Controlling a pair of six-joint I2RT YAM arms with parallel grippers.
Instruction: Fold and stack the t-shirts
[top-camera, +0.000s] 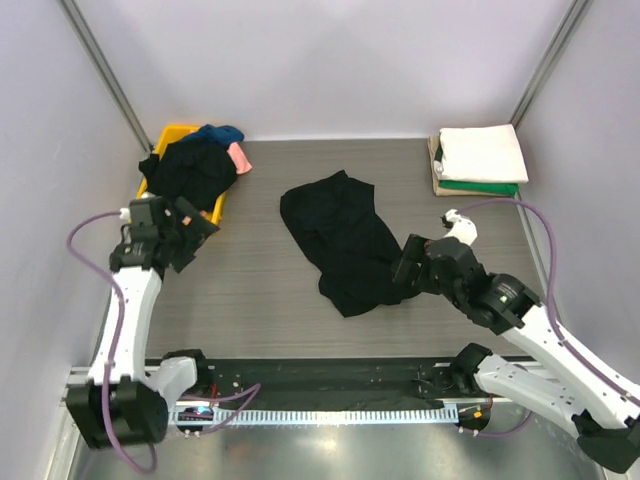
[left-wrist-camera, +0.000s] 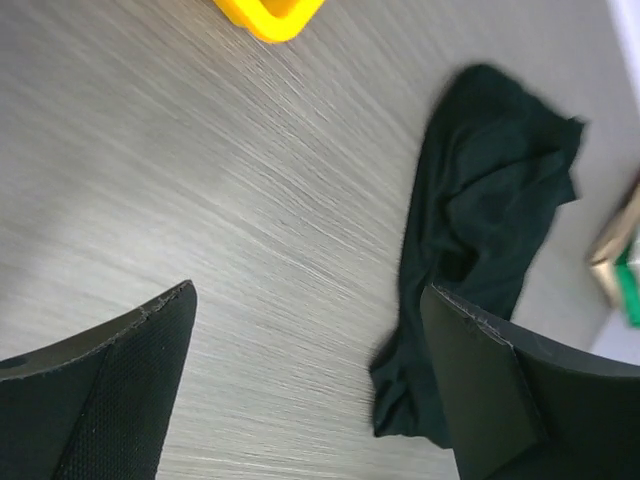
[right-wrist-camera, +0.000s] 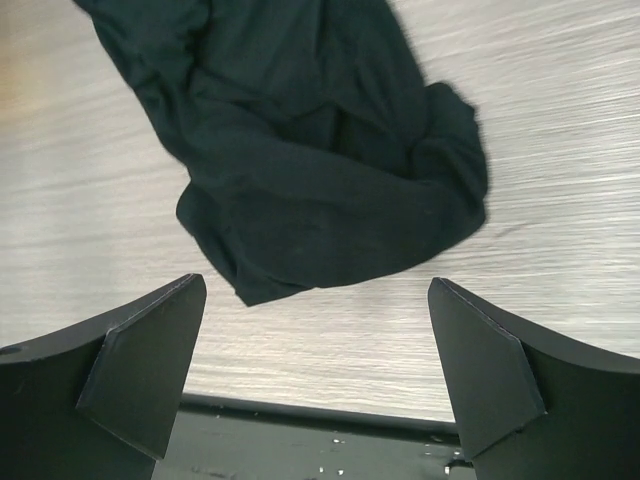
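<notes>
One tabletop (top-camera: 250, 300): bare wood-grain middle, my working space for folding.
Black shirt (top-camera: 345, 240): lies crumpled and bunched in the middle of the tabletop, not flat. I judge it sits there so both my hands can reach it and spread it.
Heap of shirts (top-camera: 195, 165): black, blue and pink, piled in the yellow tray (top-camera: 168, 133) at the far left, waiting their turn.
Folded stack (top-camera: 482, 158): white on green on tan, in the far right corner, out of the folding space.
Right hand (right-wrist-camera: 315, 283): fingers wide apart, nothing between them, hovering just beside the near end of the black shirt.
Left hand (left-wrist-camera: 308, 292): fingers apart, holding nothing, over bare tabletop near the tray, well apart from the shirt.
</notes>
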